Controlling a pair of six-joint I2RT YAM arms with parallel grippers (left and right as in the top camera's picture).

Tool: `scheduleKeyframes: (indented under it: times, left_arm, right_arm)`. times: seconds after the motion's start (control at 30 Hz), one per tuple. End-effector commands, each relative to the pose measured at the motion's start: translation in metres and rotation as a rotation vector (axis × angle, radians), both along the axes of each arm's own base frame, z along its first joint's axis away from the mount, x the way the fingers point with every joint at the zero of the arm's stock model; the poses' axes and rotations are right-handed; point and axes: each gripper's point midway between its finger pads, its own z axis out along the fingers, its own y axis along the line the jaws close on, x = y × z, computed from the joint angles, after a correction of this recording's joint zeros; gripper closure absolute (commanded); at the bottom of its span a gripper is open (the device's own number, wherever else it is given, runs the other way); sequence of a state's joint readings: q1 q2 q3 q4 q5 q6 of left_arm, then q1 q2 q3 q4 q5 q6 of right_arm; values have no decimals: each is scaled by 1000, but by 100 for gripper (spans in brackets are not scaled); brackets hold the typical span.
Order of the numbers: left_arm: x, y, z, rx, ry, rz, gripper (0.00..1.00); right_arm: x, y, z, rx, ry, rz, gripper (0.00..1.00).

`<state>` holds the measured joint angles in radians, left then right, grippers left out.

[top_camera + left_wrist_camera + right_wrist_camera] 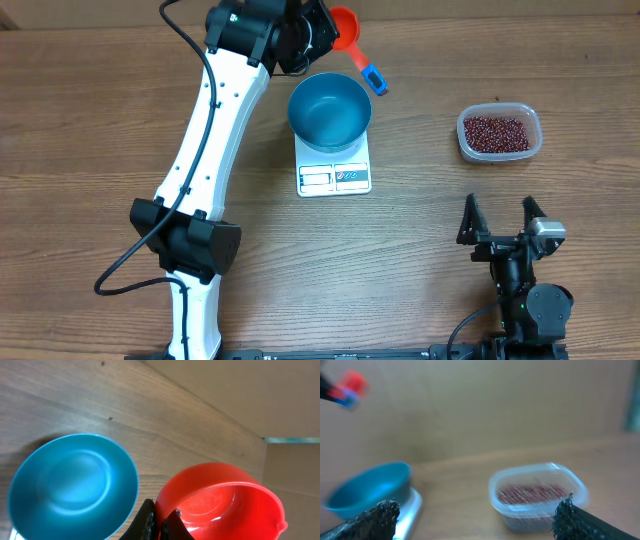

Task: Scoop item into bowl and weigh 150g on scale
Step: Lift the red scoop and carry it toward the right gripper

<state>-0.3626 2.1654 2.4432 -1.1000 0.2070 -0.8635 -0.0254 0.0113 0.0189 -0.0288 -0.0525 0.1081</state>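
Right up at the left wrist lens, the left gripper [160, 522] has its two dark fingers pinched tight together on the red scoop [220, 500]. Exactly which part of the scoop they have is cut off at the bottom of the view. The scoop's cup faces the camera, glossy red inside. Just left of the gripper and lower down sits the blue bowl [75, 485], its inside plain blue.

From overhead, that gripper hangs in the air at the far rim of the bowl, and the scoop's blue-tipped handle [374, 79] slants out to one side. The bowl rests squarely on the white scale [334, 178], covering most of the platform, with the display edge poking out on the side away from the gripper.

Over on the other side, the right gripper [499, 208] is well above the wooden tabletop [100, 100], its jaws spread wide and gripping nothing. Straight ahead of it and well apart is the clear tub [499, 133], and all the beans [497, 132] lie inside as a dark red heap. In its blurred wrist view the tub shows between the fingers, towards the right one, with the bowl and scale ahead to the left.
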Motion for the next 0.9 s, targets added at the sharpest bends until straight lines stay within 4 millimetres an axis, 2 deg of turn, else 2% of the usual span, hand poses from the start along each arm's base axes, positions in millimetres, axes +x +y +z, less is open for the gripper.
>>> scheduleKeyframes:
  times: [0.0,0.2,0.33,0.43,0.63,0.8,0.87]
  left_arm:
    - [5,0,19,-15,-59,30,96]
    - [3,-11,22,-83,-29,77,96]
    - [-3,-17,19,-170,60,178,96]
    - [-8,-24,18,-188,83,189,96]
    - [-16,-39,18,-196,94,170,96]
    - [-25,-53,18,-219,119,134,95]
    - [-27,-56,18,-220,122,126,96]
  right_arm:
    - [-7,36,18,51,-76,215,0]
    - [-15,48,47,161,-123,304,0]
    - [-18,56,78,160,-128,352,0]
    - [-10,58,101,174,-94,366,0]
    - [25,83,135,199,90,519,0]
    - [60,104,145,248,255,661,0]
    - [76,106,141,263,284,678,0]
